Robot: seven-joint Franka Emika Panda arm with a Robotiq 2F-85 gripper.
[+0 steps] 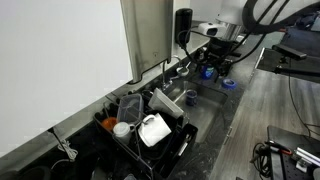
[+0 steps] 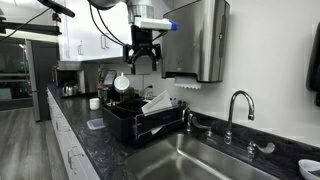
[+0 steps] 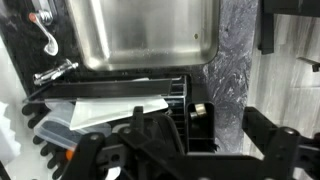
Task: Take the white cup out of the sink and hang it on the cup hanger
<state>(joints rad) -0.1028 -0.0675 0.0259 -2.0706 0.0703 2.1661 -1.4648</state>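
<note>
**Cup on the hanger, another in the sink: only the pull-away is left**

Nearest to me a blue cup (image 2: 309, 166) sits on the dark marbled desk (image 3: 232, 60), and it has no part in this job. Just behind it the faucet (image 2: 236, 100) arches over the sink (image 2: 205, 158). A small blue cup stands in the basin, though the wrist view shows no mug in it.

Beyond the sink, on the same desk, stands the black wire hanger (image 2: 125, 118). A white flat piece (image 2: 155, 103) leans inside it towards the sink end. The cup (image 2: 121, 82) is at the hanger's far end, up on one of the uprights with a round face turned this way. In an exterior view (image 1: 153, 130) it sits tilted among the bars. I cannot make out the handle, so I cannot say what part of the wire carries it.

Above all this, well clear of the cup, hang the fingers (image 2: 134, 60), spread wide and gripping nothing. From here I cannot tell whether they stand over the hanger or over the sink's edge.

By my reckoning the carry and the hanging are done, and the step in hand is the retreat. The next move asks little: lift straight up and away, keeping the open fingers off the uprights and the flat piece. If the cup looks loose on its bar, a careful re-grip and reseat would come first.
</note>
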